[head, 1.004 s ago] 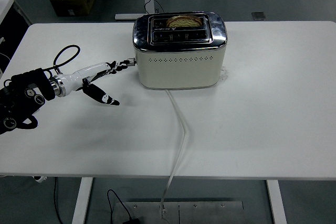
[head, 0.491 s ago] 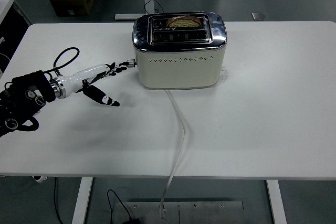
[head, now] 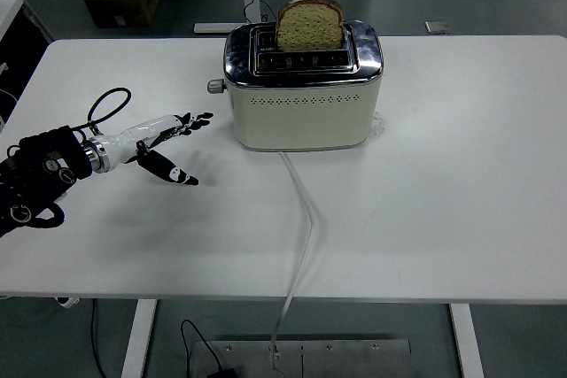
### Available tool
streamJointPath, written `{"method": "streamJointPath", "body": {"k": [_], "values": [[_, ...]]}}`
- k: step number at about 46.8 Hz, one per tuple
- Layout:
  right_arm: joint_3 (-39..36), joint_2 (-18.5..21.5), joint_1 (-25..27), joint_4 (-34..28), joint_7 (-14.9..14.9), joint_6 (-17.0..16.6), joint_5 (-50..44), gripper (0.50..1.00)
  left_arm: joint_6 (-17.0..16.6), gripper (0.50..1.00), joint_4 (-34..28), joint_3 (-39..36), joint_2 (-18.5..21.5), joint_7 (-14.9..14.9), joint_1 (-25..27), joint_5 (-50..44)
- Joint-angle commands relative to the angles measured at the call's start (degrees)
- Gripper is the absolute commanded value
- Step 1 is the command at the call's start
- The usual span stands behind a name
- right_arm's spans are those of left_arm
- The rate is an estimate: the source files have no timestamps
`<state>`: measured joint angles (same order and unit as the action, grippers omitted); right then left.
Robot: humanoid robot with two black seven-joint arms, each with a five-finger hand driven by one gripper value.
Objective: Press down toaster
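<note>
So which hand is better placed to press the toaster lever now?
The left hand. It lies open on the table just left of the toaster, fingers pointing toward the lever on that side. The lever is up, with bread raised. The right hand isn't in view.

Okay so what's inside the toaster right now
A slice of bread stands up out of the rear slot of the toaster, its top half showing. Its lower part is hidden inside the slot. The front slot looks empty, though its depths cannot be seen.
</note>
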<state>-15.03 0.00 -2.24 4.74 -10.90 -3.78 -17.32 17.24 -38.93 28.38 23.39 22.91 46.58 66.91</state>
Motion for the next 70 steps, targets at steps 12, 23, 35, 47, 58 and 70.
{"method": "streamJointPath", "body": {"k": [12, 23, 35, 47, 58, 70], "values": [[0.0, 0.0, -0.05, 0.01, 0.0, 0.0, 0.0, 0.998, 0.34, 1.0, -0.01, 0.1, 2.53, 0.11, 0.01, -20.84], [0.0, 0.0, -0.05, 0.01, 0.0, 0.0, 0.0, 0.998, 0.51, 1.0, -0.01, 0.45, 5.96, 0.38, 0.89, -29.99], [0.0, 0.0, 0.04, 0.01, 0.0, 0.0, 0.0, 0.998, 0.86, 1.0, -0.01, 1.15, 8.33, 1.08, 2.73, -43.96], [0.0, 0.0, -0.05, 0.01, 0.0, 0.0, 0.0, 0.998, 0.07, 1.0, -0.01, 1.24, 7.98, 9.08, 3.52, -52.93], [0.0, 0.0, -0.05, 0.01, 0.0, 0.0, 0.0, 0.998, 0.07, 1.0, 2.62, 1.07, 5.97, 8.9, 2.56, -61.2], [0.0, 0.0, -0.05, 0.09, 0.0, 0.0, 0.0, 0.998, 0.16, 1.0, 11.68, 1.16, -2.03, 7.5, 2.64, -67.0]]}}
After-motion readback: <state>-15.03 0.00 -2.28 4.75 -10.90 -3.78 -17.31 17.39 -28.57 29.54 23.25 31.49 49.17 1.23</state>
